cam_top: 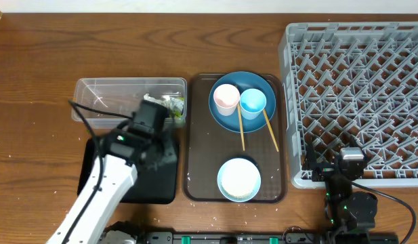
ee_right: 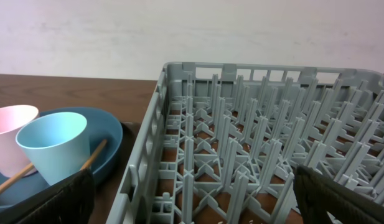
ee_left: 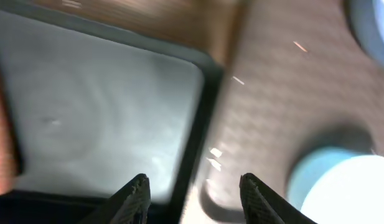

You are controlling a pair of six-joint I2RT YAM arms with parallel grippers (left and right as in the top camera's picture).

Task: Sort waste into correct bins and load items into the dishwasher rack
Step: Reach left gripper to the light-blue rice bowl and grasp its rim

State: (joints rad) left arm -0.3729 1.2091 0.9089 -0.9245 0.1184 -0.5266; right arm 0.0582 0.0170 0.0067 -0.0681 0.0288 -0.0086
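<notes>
Overhead: bright, even, diffuse light from above; sharp except for the motion-blurred left gripper, shadows short & soft. Small glare streaks on the clear tub (cam_top: 93, 85), toward the worktop's (cam_top: 32, 81) left edge. Left wrist view: heavy motion blur, all outlines smeared; pale sheen over the black tray (ee_left: 104, 112) floor, left jaws dark silhouettes. Right wrist view: flat light, rack (ee_right: 254, 68) crisp, right jaws dim & out of focus at btm corners.
</notes>
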